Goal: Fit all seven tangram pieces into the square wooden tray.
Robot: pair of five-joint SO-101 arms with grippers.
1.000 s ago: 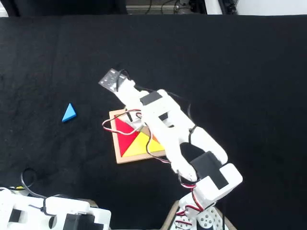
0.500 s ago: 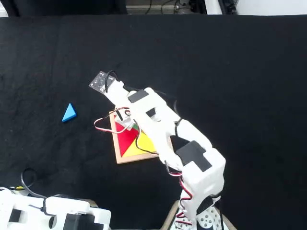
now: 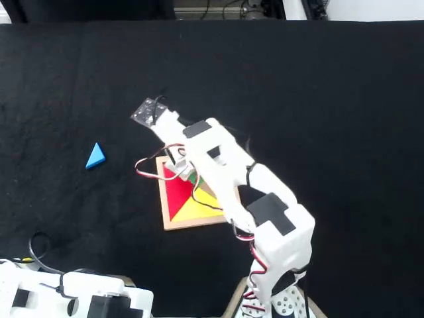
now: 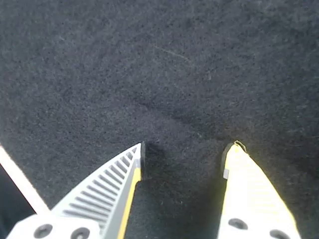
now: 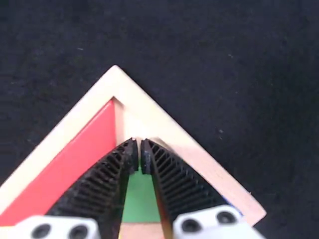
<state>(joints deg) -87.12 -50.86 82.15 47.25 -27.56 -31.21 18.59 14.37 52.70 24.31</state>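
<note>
The square wooden tray (image 3: 191,224) lies near the middle of the black desk (image 3: 318,99), and the right arm (image 3: 218,165) stretches over it from the near edge. Inside the tray a red triangle (image 3: 173,192) and a yellow triangle (image 3: 199,208) are lying flat, side by side. The arm covers the other part of the tray.

In the right wrist view, the right gripper (image 5: 138,149) is above one inner corner of the tray (image 5: 169,132). Its two black fingers (image 5: 164,174) are almost together, with only a thin slit between them, and nothing is seen in that slit. The red triangle (image 5: 75,159) lies along one wall there, a green piece (image 5: 142,196) shows under the fingers, and the corner itself is bare wood.

A small blue triangle (image 3: 95,156) lies on the desk, well apart from the tray.

The left gripper (image 4: 187,154) is spread wide above bare black cloth and holds nothing.
</note>
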